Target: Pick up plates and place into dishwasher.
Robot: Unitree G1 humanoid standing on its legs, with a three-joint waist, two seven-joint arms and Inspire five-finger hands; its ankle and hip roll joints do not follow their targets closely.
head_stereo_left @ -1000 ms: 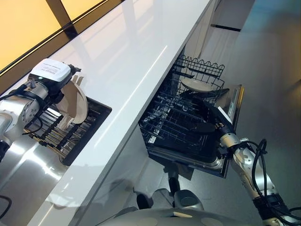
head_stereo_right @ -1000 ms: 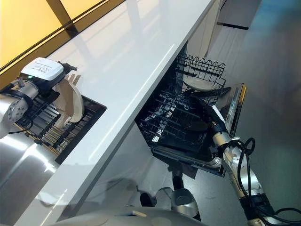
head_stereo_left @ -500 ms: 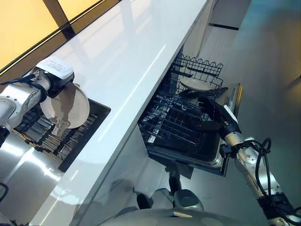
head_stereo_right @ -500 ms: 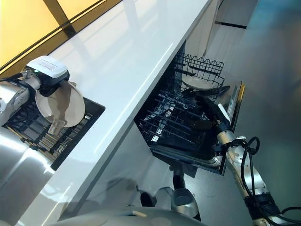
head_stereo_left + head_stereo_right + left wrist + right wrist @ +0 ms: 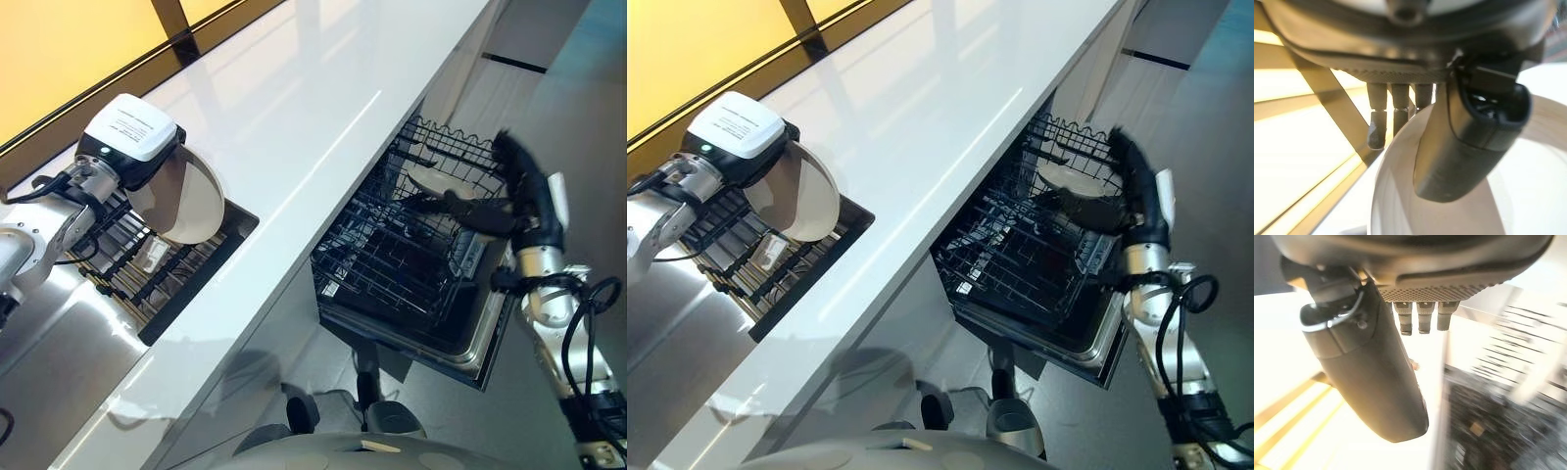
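Observation:
A beige plate [image 5: 192,200] hangs tilted above the dark drying rack [image 5: 118,257] in the sink on my left. My left hand [image 5: 145,172] is shut on it. In the left wrist view the thumb [image 5: 1467,142] lies across the plate's face [image 5: 1533,166] and the fingers [image 5: 1394,106] reach behind its rim. On my right the dishwasher's black wire rack [image 5: 392,262] is pulled out, with a pale plate [image 5: 438,180] lying at its back. My right hand [image 5: 526,188] is raised over the rack's far side, open and holding nothing, its fingers [image 5: 1419,319] straight.
A long white countertop [image 5: 294,108] runs between the sink and the dishwasher. The dishwasher door [image 5: 488,338] lies open below the rack, over a grey floor. A steel draining surface [image 5: 49,343] borders the sink.
My left hand has lifted the plate off the drying rack and turned it. My right hand has risen from inside the dishwasher rack to above it. The camera has shifted too.

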